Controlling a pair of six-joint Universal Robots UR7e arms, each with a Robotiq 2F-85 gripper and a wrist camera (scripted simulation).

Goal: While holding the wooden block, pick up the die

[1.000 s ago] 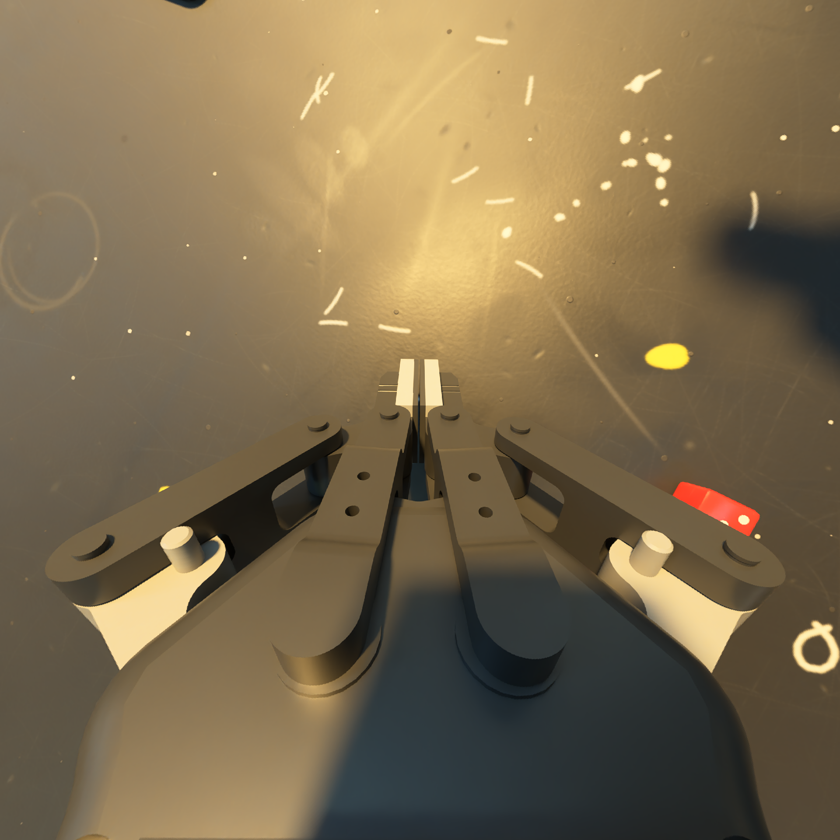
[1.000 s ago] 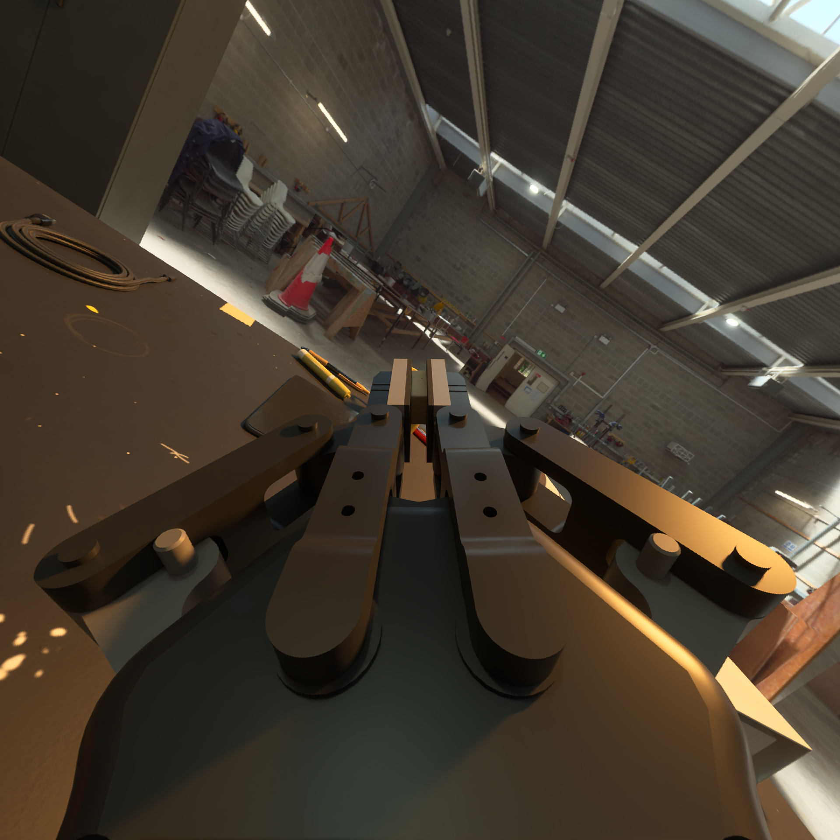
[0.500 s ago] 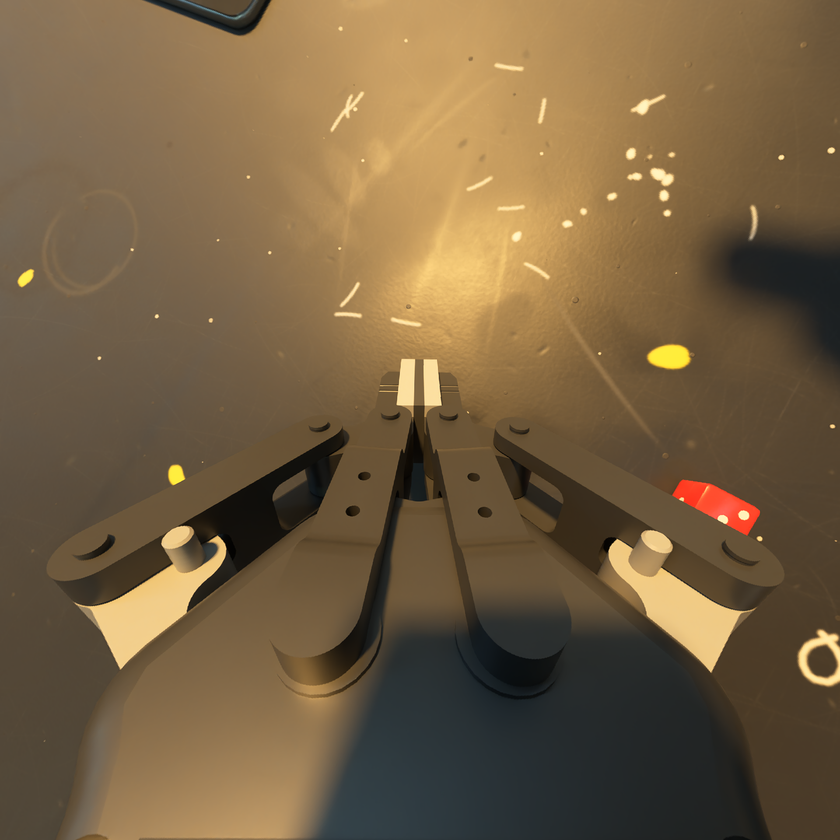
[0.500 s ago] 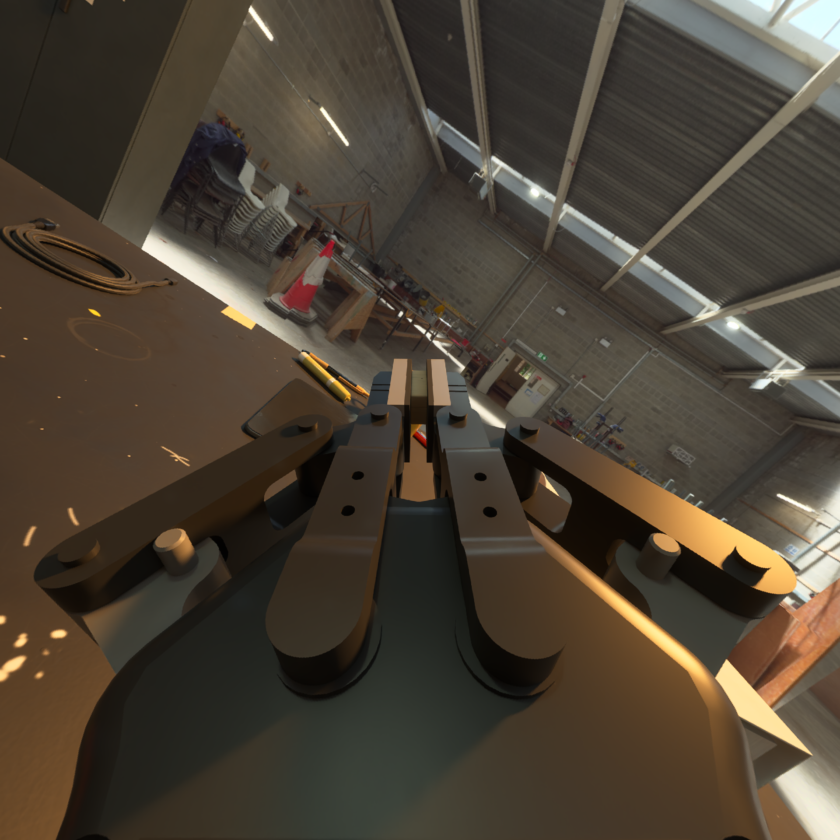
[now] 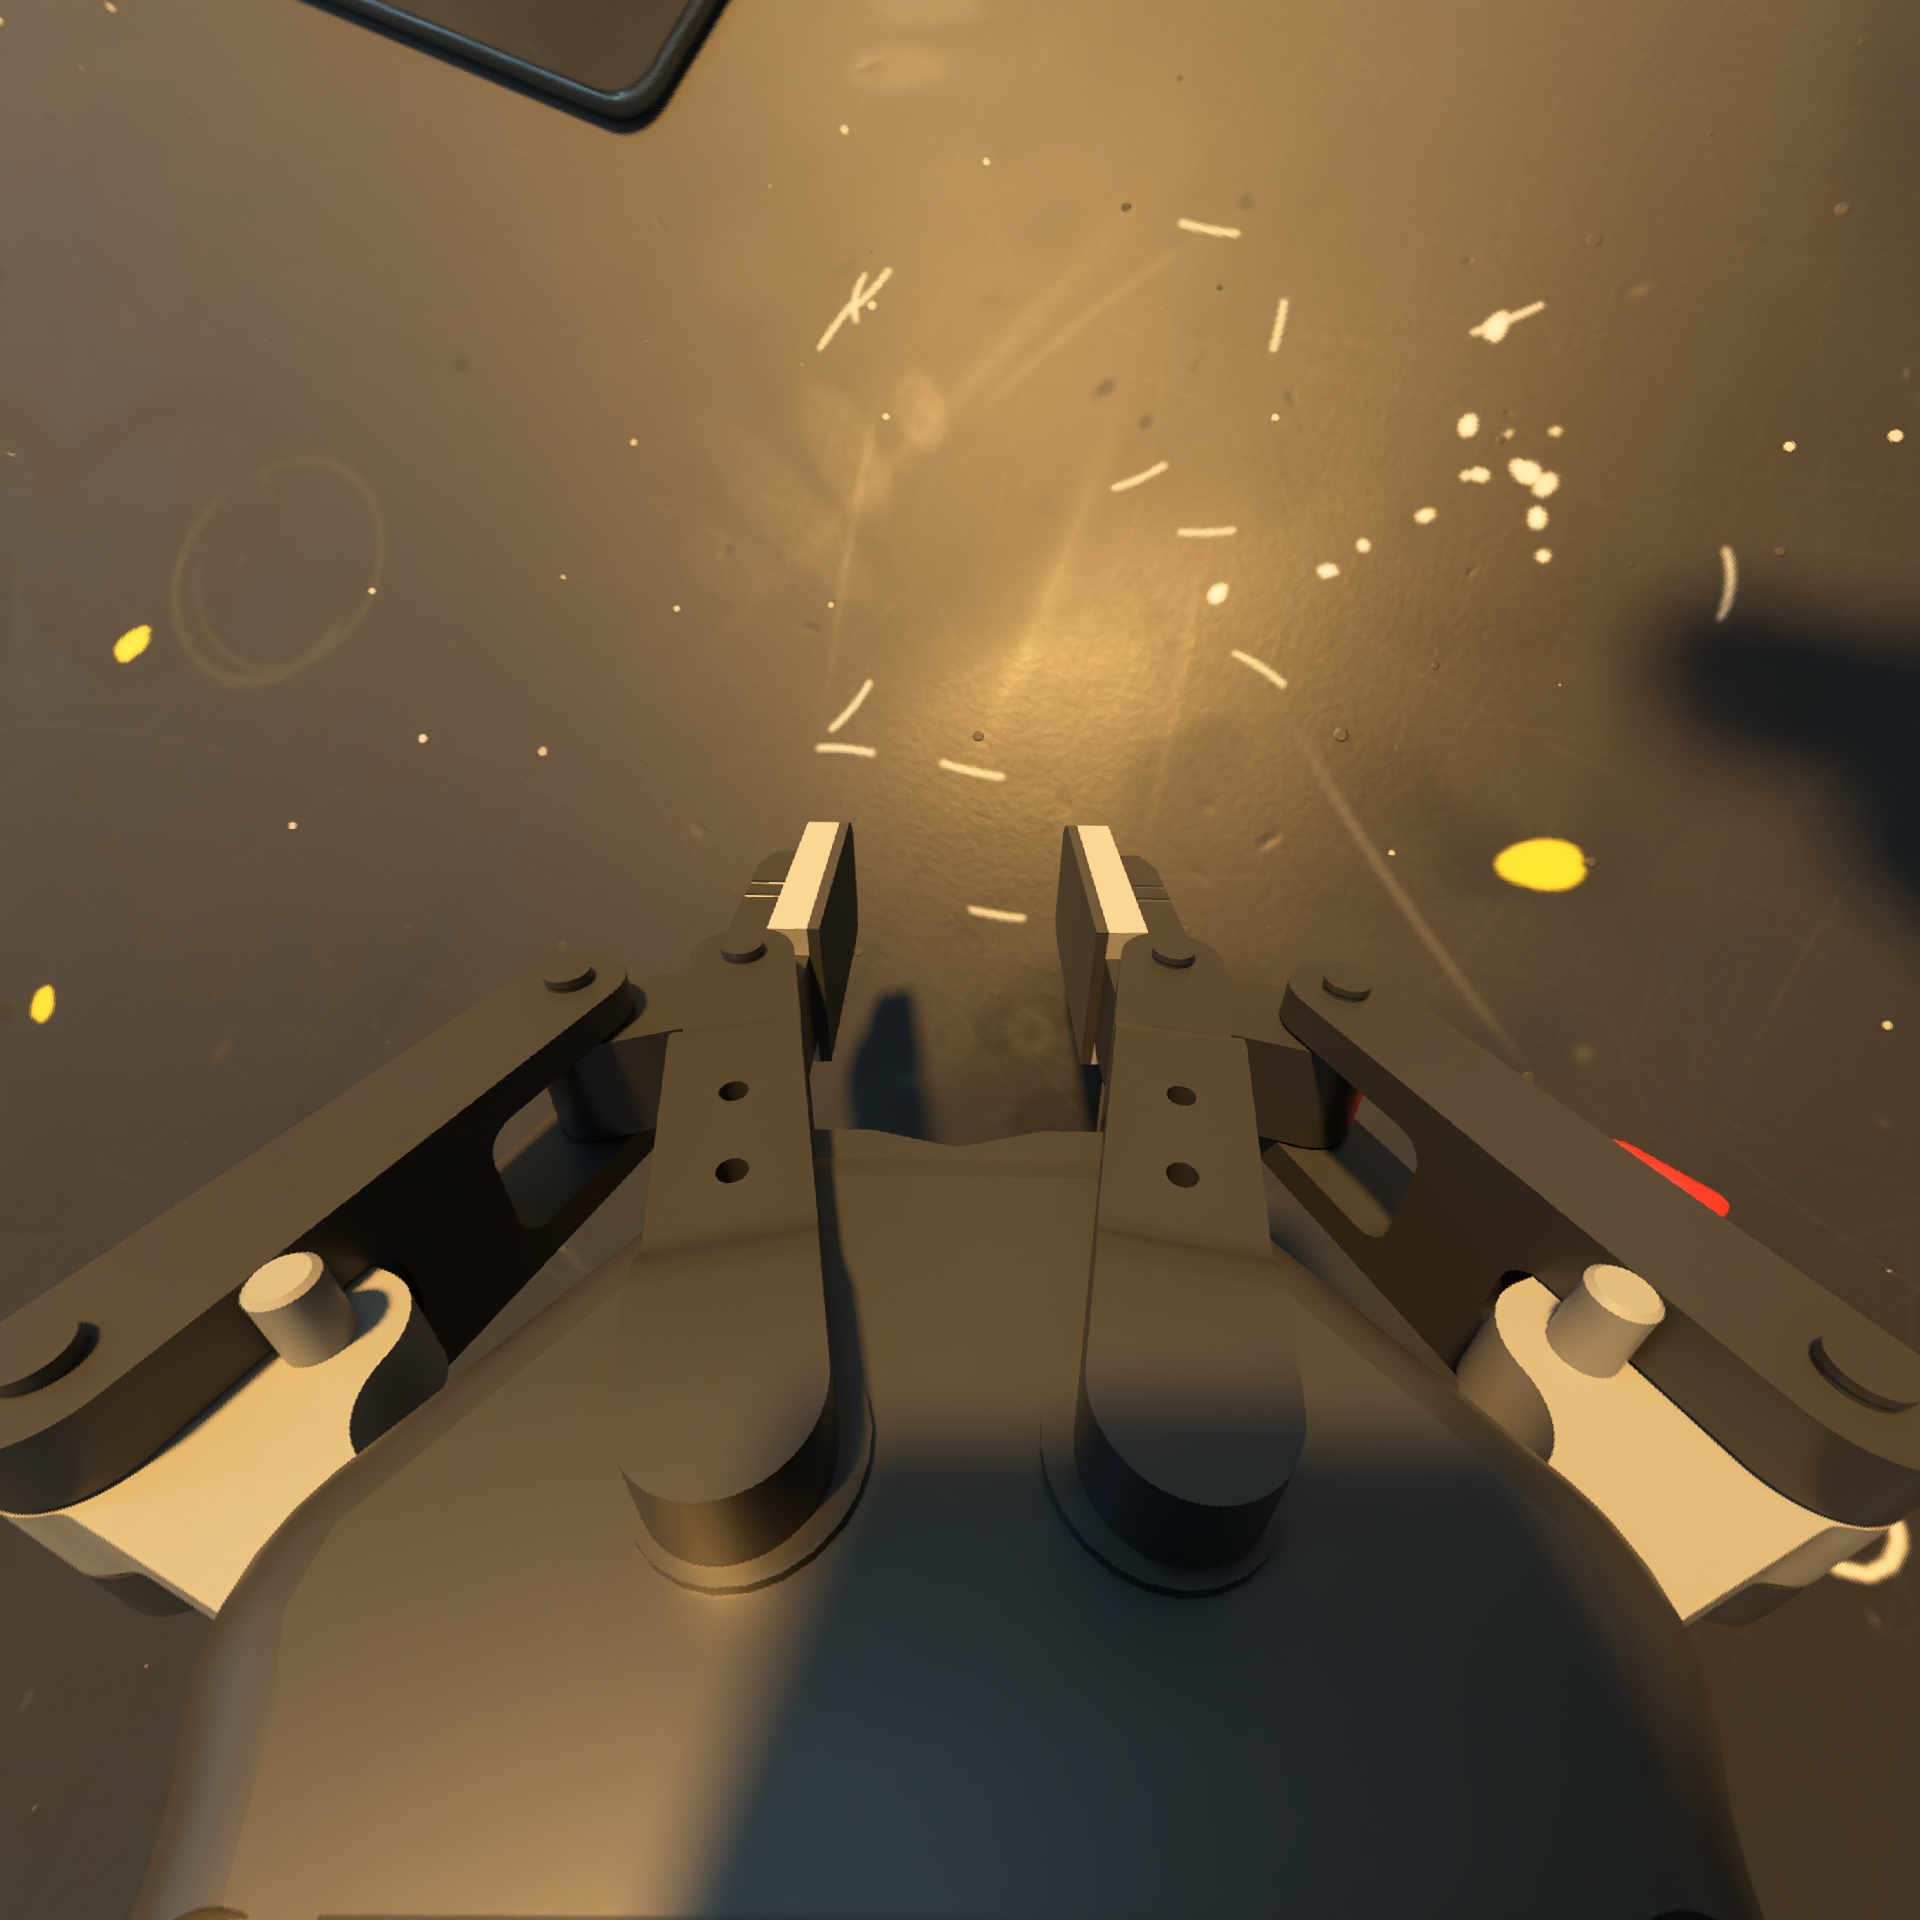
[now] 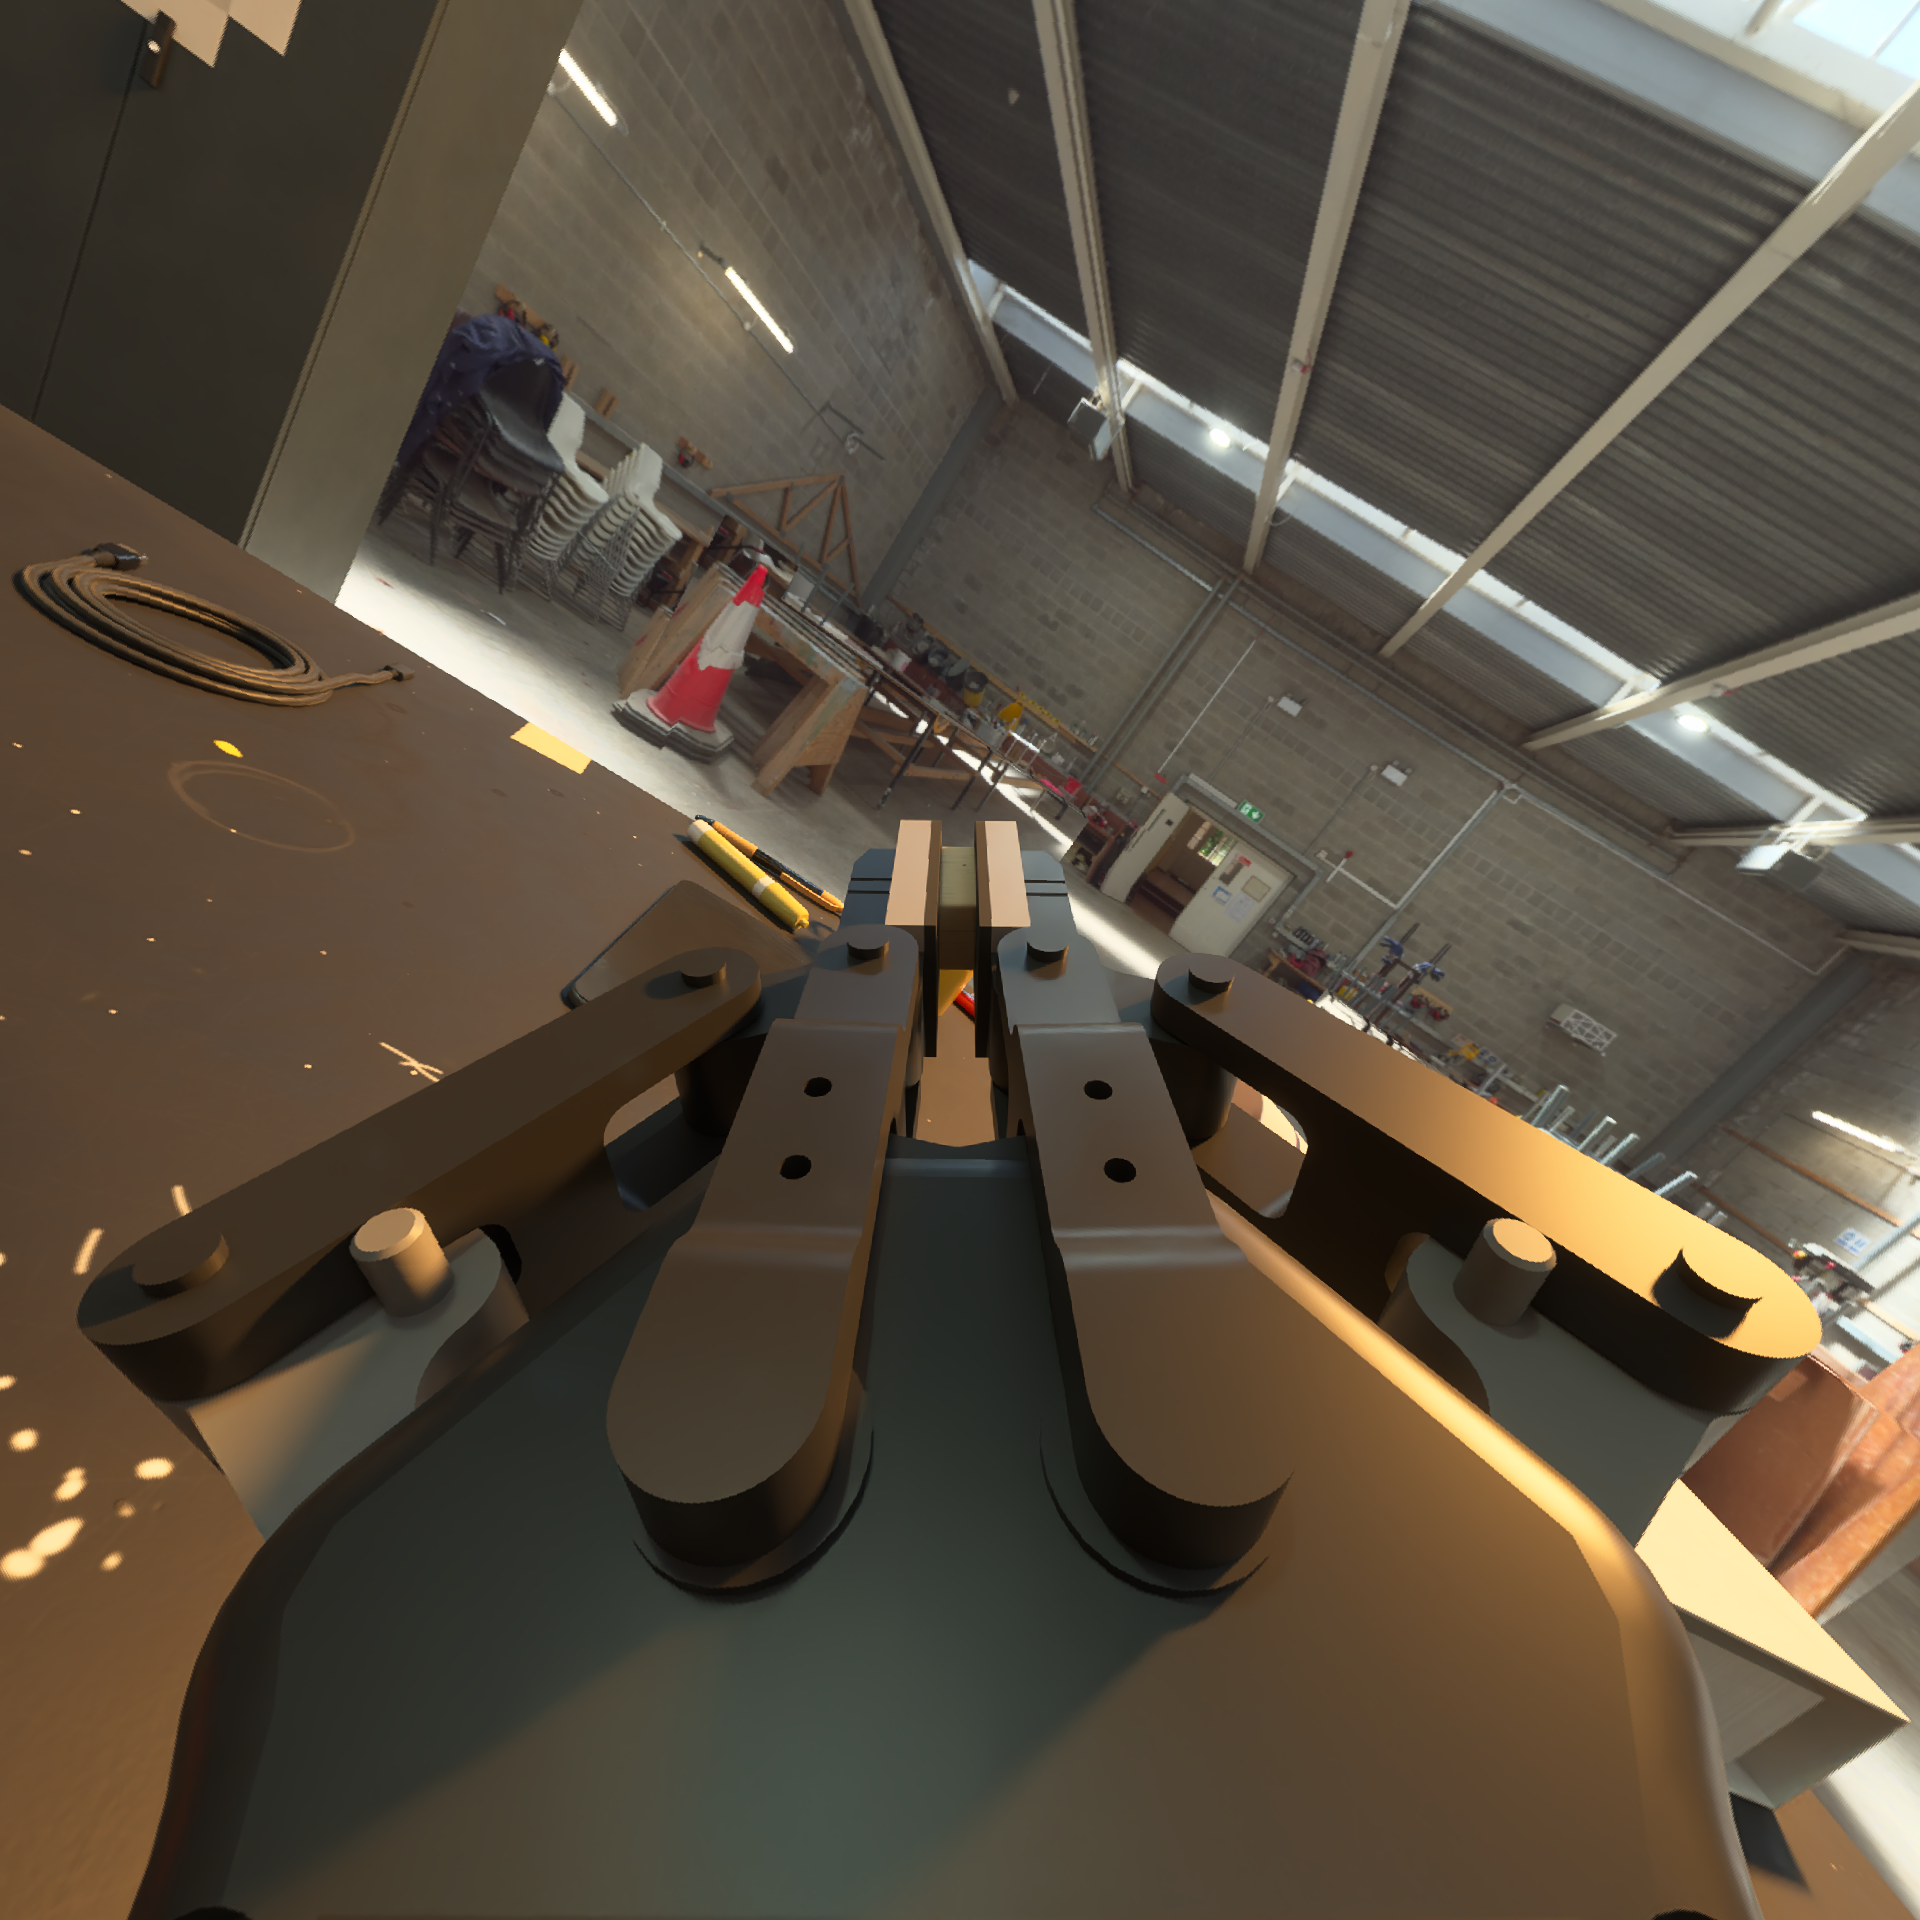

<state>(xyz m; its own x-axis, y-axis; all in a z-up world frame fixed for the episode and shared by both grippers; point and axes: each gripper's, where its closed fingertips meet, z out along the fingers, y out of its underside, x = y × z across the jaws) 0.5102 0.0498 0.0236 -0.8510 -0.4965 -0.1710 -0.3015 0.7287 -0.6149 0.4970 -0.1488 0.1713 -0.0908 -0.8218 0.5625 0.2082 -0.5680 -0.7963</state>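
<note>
The left gripper (image 5: 956,914) hangs above the dark table (image 5: 520,831) with its fingers apart and nothing between them. The red die (image 5: 1678,1179) lies at four o'clock from it, mostly hidden behind the linkage. The right gripper (image 6: 956,888) has its fingers clamped on the wooden block (image 6: 957,883), raised over the table.

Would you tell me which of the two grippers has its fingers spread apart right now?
The left gripper: its fingers stand apart over the dark tabletop, whereas the right gripper is clamped on a small wooden block.
</note>
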